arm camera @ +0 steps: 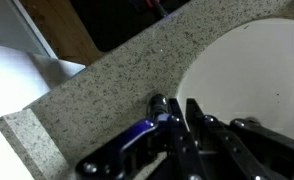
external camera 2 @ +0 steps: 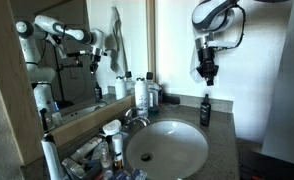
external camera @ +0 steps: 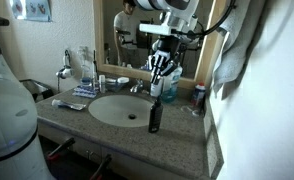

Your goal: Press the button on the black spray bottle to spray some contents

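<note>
speckled matt stone-look countertop (arm camera: 102,85), smooth glossy white basin (arm camera: 252,65)

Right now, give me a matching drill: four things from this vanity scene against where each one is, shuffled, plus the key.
Things:
1. black spray bottle
2. jaws
3. sink basin
4. white bottle

Places:
A. in the air, above the black bottle
B. upright on the counter, beside the basin
C. at the back of the counter, by the mirror
D. sunk into the counter

Pairs: 1-B, 2-A, 3-D, 4-C
</note>
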Robot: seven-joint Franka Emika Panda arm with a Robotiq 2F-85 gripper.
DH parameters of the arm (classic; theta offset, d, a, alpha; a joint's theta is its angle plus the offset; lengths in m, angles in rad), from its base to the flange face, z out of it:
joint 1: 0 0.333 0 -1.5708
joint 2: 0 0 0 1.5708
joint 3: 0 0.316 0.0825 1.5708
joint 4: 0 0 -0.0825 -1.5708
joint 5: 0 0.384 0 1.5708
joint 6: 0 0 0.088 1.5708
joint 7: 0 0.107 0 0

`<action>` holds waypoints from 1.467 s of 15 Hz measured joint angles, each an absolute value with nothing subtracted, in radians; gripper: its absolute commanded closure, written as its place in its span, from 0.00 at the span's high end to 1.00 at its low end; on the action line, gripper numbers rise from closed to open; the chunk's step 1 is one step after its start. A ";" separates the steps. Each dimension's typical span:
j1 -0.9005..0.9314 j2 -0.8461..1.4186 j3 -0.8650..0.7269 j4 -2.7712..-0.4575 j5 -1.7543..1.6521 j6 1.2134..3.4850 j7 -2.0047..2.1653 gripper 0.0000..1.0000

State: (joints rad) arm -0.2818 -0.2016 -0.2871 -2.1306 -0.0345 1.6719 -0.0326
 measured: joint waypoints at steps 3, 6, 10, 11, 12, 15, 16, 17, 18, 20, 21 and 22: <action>-0.282 -0.201 -0.287 -2.163 -0.035 1.717 -0.033 0.03; -0.283 -0.199 -0.289 -2.192 -0.035 1.760 -0.033 0.02; -0.292 -0.198 -0.297 -2.220 -0.035 1.806 -0.033 0.02; -0.293 -0.198 -0.301 -2.224 -0.035 1.815 -0.033 0.02; -0.294 -0.198 -0.306 -2.226 -0.035 1.822 -0.033 0.02; -0.295 -0.196 -0.313 -2.226 -0.035 1.838 -0.033 0.02; -0.295 -0.196 -0.313 -2.226 -0.035 1.841 -0.033 0.02; -0.295 -0.195 -0.313 -2.226 -0.035 1.844 -0.033 0.02; -0.295 -0.194 -0.313 -2.226 -0.035 1.847 -0.033 0.02; -0.295 -0.190 -0.313 -2.226 -0.035 1.850 -0.033 0.02; -0.295 -0.188 -0.313 -2.226 -0.035 1.853 -0.033 0.02; -0.295 -0.186 -0.313 -2.225 -0.035 1.856 -0.033 0.02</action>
State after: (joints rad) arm -0.2949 -0.1856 -0.3131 -2.2253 -0.0345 1.8556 -0.0332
